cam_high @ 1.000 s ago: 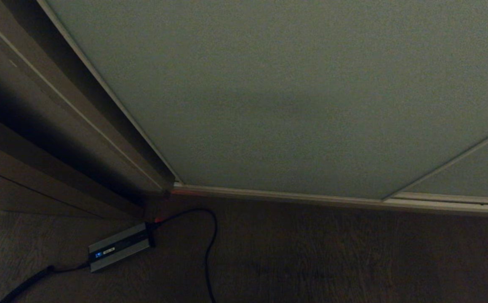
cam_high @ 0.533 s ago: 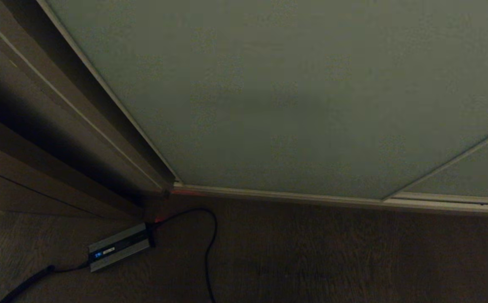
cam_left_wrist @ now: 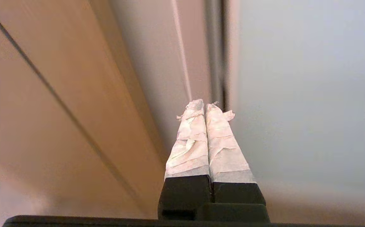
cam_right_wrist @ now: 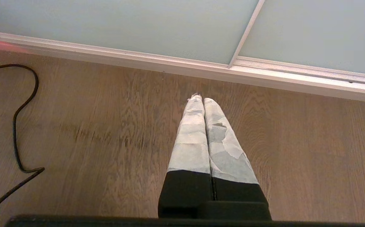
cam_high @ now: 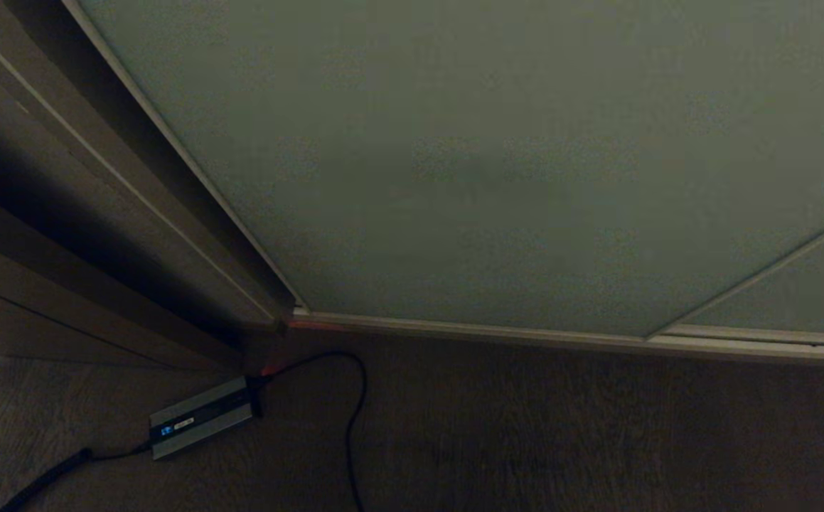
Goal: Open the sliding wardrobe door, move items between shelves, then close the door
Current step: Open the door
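The sliding wardrobe door [cam_high: 497, 163] is a wide pale grey-green panel with a thin light frame, and it fills most of the head view. It stands closed against the brown wooden side panel [cam_high: 63, 213]. In the left wrist view my left gripper [cam_left_wrist: 205, 105] is shut and empty, its taped fingers pointing at the dark seam between the side panel [cam_left_wrist: 59, 94] and the door [cam_left_wrist: 305, 94]. My right gripper [cam_right_wrist: 200, 98] is shut and empty, hanging over the wood floor [cam_right_wrist: 106, 126] in front of the door's bottom rail [cam_right_wrist: 182, 67]. The items and the shelves are hidden behind the door.
A small grey box with a blue light [cam_high: 200, 425] lies on the dark floor by the door's left corner. A black cable [cam_high: 355, 412] loops from it across the floor and shows in the right wrist view as the cable [cam_right_wrist: 18, 126]. A second door panel [cam_high: 803, 291] overlaps at right.
The head view is unchanged over the last second: door, box and cable stay where they were. Neither arm enters that view.
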Controlling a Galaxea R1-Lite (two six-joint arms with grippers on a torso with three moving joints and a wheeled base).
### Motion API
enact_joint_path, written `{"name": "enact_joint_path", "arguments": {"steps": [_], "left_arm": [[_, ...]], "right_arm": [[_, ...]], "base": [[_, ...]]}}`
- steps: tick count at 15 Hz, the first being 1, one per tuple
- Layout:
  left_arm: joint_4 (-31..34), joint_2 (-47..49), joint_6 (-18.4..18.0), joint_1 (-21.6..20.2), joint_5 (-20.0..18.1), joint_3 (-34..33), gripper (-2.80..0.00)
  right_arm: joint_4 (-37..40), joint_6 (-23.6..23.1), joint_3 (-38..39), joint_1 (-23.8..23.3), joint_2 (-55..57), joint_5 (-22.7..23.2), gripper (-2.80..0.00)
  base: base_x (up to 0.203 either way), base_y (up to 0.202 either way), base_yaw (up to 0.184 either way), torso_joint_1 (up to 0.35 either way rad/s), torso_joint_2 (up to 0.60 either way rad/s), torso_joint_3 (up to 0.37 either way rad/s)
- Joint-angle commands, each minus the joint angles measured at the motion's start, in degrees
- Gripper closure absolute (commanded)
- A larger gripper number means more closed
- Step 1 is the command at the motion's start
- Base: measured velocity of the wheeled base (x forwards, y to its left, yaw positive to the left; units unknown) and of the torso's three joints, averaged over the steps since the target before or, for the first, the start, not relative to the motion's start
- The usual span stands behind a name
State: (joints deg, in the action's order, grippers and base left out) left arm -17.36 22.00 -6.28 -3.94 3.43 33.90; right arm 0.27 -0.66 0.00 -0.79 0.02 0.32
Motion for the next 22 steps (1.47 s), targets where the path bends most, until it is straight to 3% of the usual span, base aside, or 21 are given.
{"name": "enact_joint_path", "arguments": {"steps": [1,5,9,11,16,22], "left_arm": [[-11.3,15.7,0.9,-4.1,0.7,7.8,0.00],[-31.8,29.3,2.8,-6.9,1.2,11.7,0.00],[-37.6,33.8,5.0,-6.6,-0.4,13.8,0.00],[-38.5,35.6,5.5,-6.5,-2.9,14.0,0.00],[-37.5,41.8,7.1,-5.9,-3.3,19.9,0.00],[-31.5,48.0,9.4,-3.5,-5.0,27.2,0.00]], "right_arm": [[0.0,0.0,0.2,0.0,0.0,0.0,0.00],[0.0,0.0,0.2,0.0,0.0,0.0,0.00],[0.0,0.0,0.2,0.0,0.0,0.0,0.00],[0.0,0.0,0.2,0.0,0.1,0.0,0.00],[0.0,0.0,0.2,0.0,0.1,0.0,0.00],[0.0,0.0,0.3,0.0,0.1,0.0,0.00]], "base": [[0.000,0.000,0.000,0.000,0.00,0.000],[0.000,0.000,0.000,0.000,0.00,0.000],[0.000,0.000,0.000,0.000,0.00,0.000],[0.000,0.000,0.000,0.000,0.00,0.000],[0.000,0.000,0.000,0.000,0.00,0.000],[0.000,0.000,0.000,0.000,0.00,0.000]]}}
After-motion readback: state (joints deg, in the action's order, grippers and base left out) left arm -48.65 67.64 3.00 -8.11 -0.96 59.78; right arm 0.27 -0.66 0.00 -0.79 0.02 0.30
